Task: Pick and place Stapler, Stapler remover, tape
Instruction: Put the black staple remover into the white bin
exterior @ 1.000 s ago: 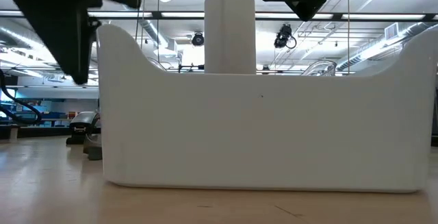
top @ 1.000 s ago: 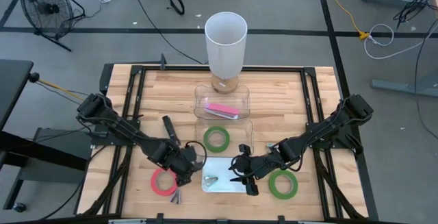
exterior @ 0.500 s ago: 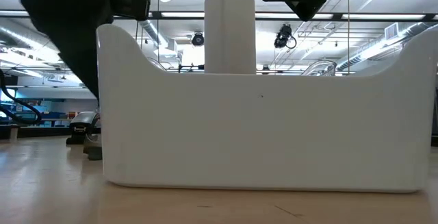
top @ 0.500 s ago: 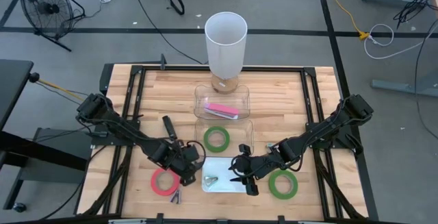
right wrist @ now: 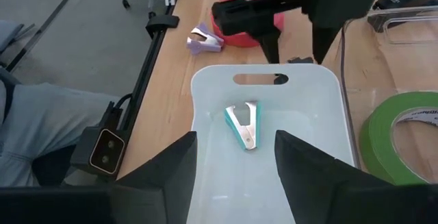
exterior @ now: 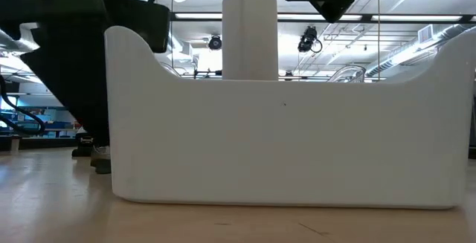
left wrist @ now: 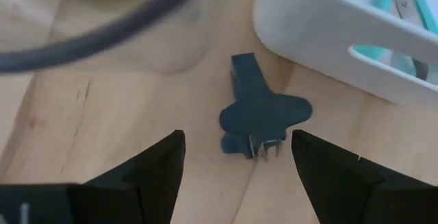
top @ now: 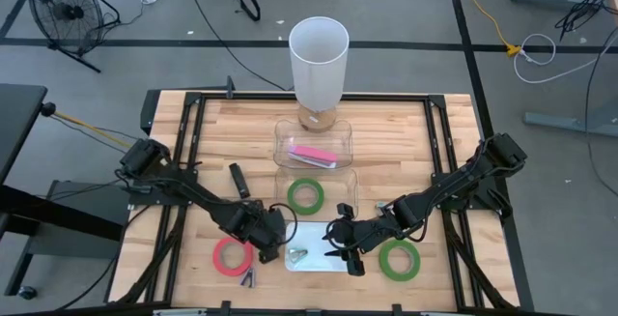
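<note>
A dark staple remover lies on the wood close to the white tray. My left gripper is open over it, one finger on each side, touching nothing. A teal staple remover lies in the tray. My right gripper is open and empty over the tray's right side. The pink stapler lies in a clear container. One green tape roll lies in a second clear container. Another green tape roll lies on the table to the right.
A red tape roll and a purple staple remover lie left of the tray. A dark oblong object lies farther back. A tall white cup stands at the far edge. The tray's wall fills the low view.
My left gripper has gone from over the red tape roll toward the table's right, up to the white tray, and has come lower. Its fingers now stand around the dark staple remover. My right gripper has kept still.
</note>
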### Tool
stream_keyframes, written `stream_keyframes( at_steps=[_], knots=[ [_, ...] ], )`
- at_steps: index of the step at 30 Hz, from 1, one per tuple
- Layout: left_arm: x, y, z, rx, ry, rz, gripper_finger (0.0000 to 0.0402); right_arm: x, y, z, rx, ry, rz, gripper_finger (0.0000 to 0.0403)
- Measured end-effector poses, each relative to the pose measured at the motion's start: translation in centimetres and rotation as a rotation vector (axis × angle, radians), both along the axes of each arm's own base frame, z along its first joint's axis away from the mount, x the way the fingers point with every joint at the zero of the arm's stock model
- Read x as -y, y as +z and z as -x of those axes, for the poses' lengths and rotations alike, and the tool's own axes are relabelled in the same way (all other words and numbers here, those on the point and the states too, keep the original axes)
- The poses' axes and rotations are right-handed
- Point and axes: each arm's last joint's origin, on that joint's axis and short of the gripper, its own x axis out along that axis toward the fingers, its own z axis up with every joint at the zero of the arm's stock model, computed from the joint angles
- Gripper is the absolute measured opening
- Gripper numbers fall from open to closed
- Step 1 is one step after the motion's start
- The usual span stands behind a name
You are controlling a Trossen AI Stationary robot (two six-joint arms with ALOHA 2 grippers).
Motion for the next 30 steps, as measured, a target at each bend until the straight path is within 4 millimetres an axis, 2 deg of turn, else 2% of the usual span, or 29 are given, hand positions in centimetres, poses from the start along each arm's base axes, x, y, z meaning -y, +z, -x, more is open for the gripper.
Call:
stream_keyframes(
  at_steps=[7, 10, 13, 17, 25, 30],
  knots=[
    [-0.4, 0.1, -0.7, 0.054, -0.020, -0.044, 0.0272, 0.0, 0.0, 0.0, 0.000, -0.001, 0.000, 0.0196],
    [-0.8, 0.0, -0.6, 0.034, -0.006, -0.067, 0.0259, 0.0, 0.0, 0.0, 0.000, 0.000, 0.001, 0.0196],
    [-1.1, -0.1, -0.6, 0.019, 0.001, -0.068, 0.0222, 0.0, 0.0, 0.0, 0.000, 0.000, 0.001, 0.0196],
    [-1.3, 0.0, -0.8, 0.010, 0.006, -0.039, 0.0150, 0.0, 0.0, 0.0, -0.001, 0.000, 0.001, 0.0196],
    [-1.0, 0.1, -0.8, -0.010, -0.002, 0.036, 0.0150, 0.0, 0.0, 0.0, 0.000, 0.002, 0.004, 0.0196],
    [-0.4, 1.2, -0.7, -0.063, -0.028, 0.052, 0.0150, 0.0, 0.0, 0.0, 0.000, 0.002, 0.004, 0.0196]
  ],
)
